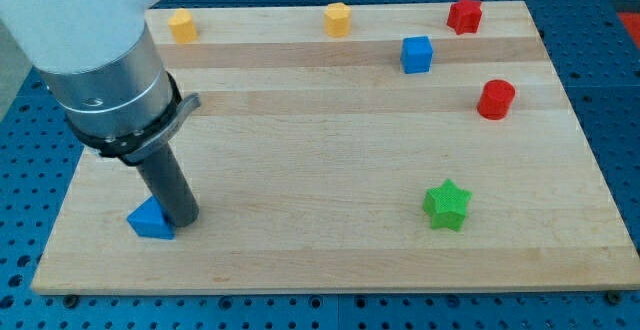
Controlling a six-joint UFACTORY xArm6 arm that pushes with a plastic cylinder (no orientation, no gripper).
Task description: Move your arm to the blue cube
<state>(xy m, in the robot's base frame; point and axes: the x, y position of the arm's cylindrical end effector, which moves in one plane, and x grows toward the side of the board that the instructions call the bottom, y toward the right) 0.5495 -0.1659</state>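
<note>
My tip (183,217) rests on the wooden board (300,250) near its lower left corner as the view shows it, touching or all but touching the right side of a blue triangular block (150,221); the rod has no jaws to open or close, it is just a plain dark shaft under a grey cylinder and it holds nothing; the blue cube (416,54) sits far off, toward the view's upper right, well apart from the tip; just above and to the right of that cube stands a red star-shaped block (464,14) at the top edge; below and right of the cube is a red cylinder (496,100) near the right edge; a green star (447,204) lies lower down on the right half; along the top edge are two yellow blocks, one (181,25) toward the left, the other (338,18) near the middle, their shapes hard to make out; the board lies on a blue perforated table (620,120)
</note>
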